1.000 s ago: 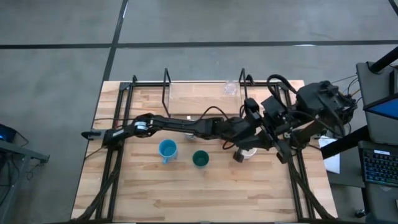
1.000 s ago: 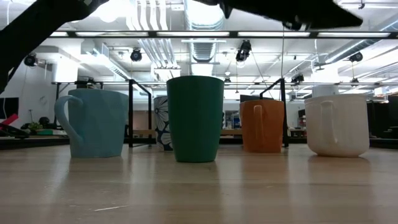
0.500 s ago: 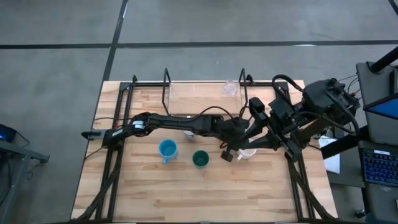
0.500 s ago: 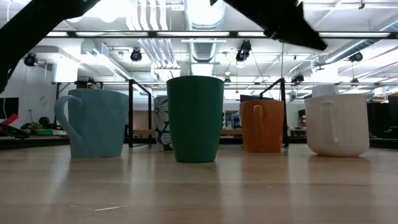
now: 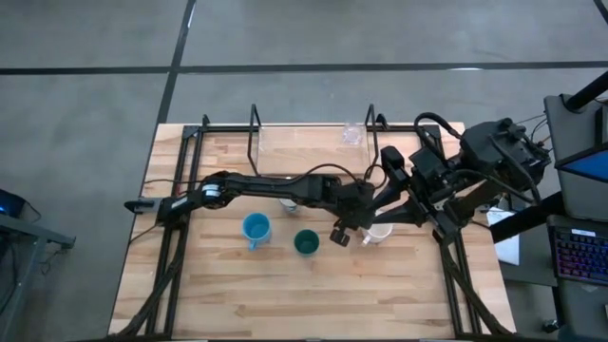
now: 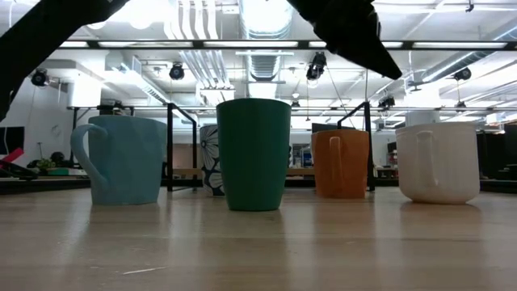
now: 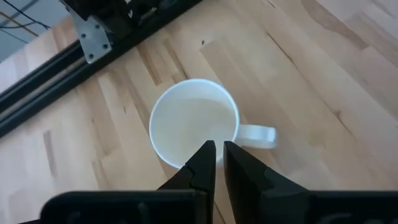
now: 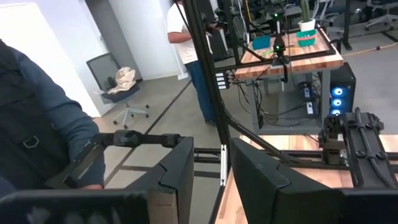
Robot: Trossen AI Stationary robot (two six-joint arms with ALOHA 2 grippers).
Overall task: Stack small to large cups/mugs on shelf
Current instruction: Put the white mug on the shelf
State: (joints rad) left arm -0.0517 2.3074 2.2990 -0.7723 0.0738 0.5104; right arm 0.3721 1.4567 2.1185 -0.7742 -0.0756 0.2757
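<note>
1. White mug (image 7: 194, 121) sits right under the left gripper (image 5: 339, 234), near the table's (image 5: 285, 304) right edge, about midway between front and back; the fingers (image 7: 202, 165) hang over the rim on the side its handle sticks out from.
2. Those fingers are pinched nearly shut and carry nothing, so I reckon they must spread before they can straddle the rim.
3. The left arm reaches low and long across from the table's left edge, making it the nearer one.
4. The right gripper (image 8: 211, 165) is held high over the table's right half, fingers a narrow gap apart, empty.
5. The shelf (image 5: 304, 142) runs along the back edge, with a clear glass (image 5: 352, 134) on it.
</note>
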